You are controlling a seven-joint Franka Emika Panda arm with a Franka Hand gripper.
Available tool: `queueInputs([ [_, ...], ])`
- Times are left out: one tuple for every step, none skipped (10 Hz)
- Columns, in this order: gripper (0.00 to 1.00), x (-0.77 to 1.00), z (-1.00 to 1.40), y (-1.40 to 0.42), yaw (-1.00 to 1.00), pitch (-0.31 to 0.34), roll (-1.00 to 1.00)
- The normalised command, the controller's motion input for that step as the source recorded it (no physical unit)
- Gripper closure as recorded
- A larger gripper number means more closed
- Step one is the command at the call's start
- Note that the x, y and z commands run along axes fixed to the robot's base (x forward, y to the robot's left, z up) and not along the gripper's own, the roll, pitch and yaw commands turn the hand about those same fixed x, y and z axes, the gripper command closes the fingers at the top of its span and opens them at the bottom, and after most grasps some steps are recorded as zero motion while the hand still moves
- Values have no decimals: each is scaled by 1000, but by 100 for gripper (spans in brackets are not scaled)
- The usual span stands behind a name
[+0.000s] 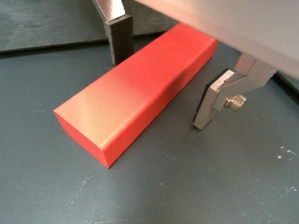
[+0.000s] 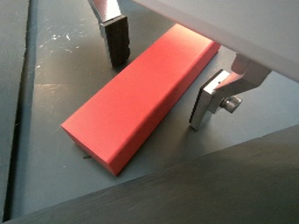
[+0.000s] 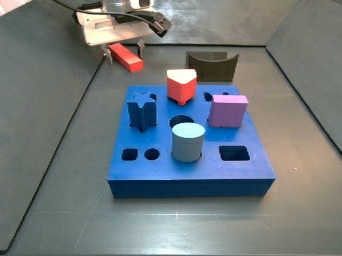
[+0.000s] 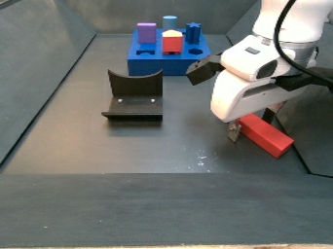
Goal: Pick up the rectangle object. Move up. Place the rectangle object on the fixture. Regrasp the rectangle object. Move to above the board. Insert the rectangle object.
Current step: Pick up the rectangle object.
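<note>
no text, label, brand, number or sign can be read in any view — the rectangle object (image 1: 138, 90) shows plain red faces in both wrist views, the blue board (image 3: 190, 150) and its pegs carry no markings, and the dark fixture (image 4: 134, 97) is bare. the end effector (image 1: 163, 81), straddling the rectangle object on the bench (image 4: 117, 146), shows only bare silver fingers (image 1: 214, 102) — its white housing has no legible lettering in either side view.

The gripper (image 1: 163, 74) hangs low near the table's edge. Its fingers (image 1: 212, 103) are spread apart, pointing down.
</note>
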Motion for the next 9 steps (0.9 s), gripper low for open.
queueInputs([
  [0,0,0,0,0,0,0],
  [100,0,0,0,0,0,0],
  [100,0,0,0,0,0,0],
  [100,0,0,0,0,0,0],
  [100,0,0,0,0,0,0],
  [100,0,0,0,0,0,0],
  [100,0,0,0,0,0,0],
  [100,0,0,0,0,0,0],
  [100,0,0,0,0,0,0],
])
